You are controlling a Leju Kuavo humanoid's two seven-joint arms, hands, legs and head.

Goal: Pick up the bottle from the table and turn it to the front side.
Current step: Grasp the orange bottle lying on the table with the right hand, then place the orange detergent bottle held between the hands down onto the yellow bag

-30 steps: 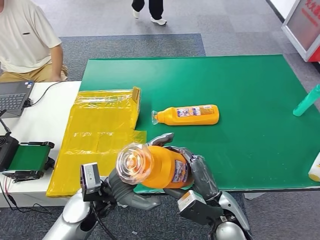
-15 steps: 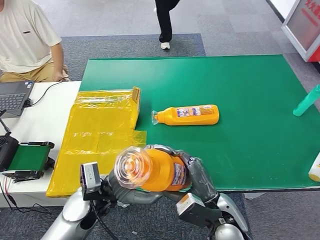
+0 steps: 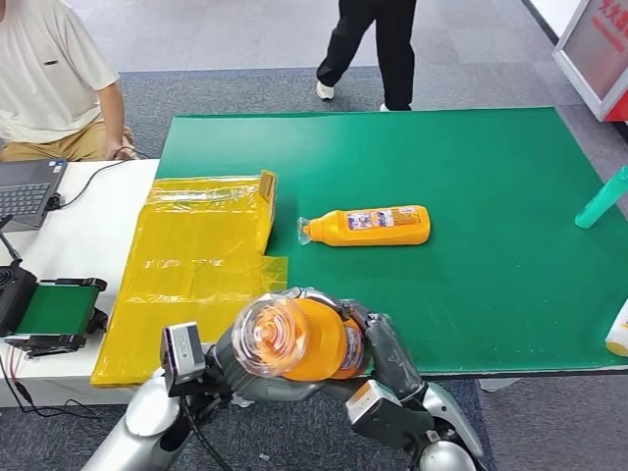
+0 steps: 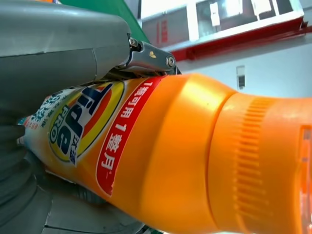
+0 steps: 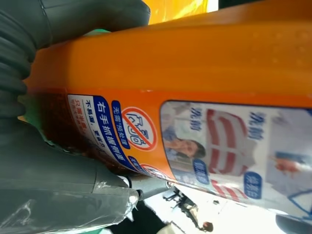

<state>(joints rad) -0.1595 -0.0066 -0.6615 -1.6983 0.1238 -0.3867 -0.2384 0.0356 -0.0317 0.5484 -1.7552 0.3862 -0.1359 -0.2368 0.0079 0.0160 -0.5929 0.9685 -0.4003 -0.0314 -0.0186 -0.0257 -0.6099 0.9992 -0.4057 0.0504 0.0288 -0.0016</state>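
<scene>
Gripping an orange bottle (image 3: 315, 339) from both sides, the robot's two hands hold it in the air just in front of the table's near edge. The left hand (image 3: 244, 368) cups it from below, fingers (image 4: 48, 53) pressed against the label; the right hand (image 3: 385, 348) wraps over the body, its fingers (image 5: 73, 17) closed around the bottle. The clear cap (image 3: 268, 337) points toward the camera.

Beyond the hands lies a green mat (image 3: 481, 196) covering the table. A second orange bottle (image 3: 366, 226) lies on its side near the middle of the mat. A piece of cardboard covered in yellow tape lies flat across the mat's left edge and the white table (image 3: 81, 226). A teal bottle (image 3: 603, 198) lies at the right edge.

A seated person (image 3: 55, 78) is at a laptop (image 3: 26, 188) on the left. Another person (image 3: 374, 49) is on the grey floor beyond the table.
</scene>
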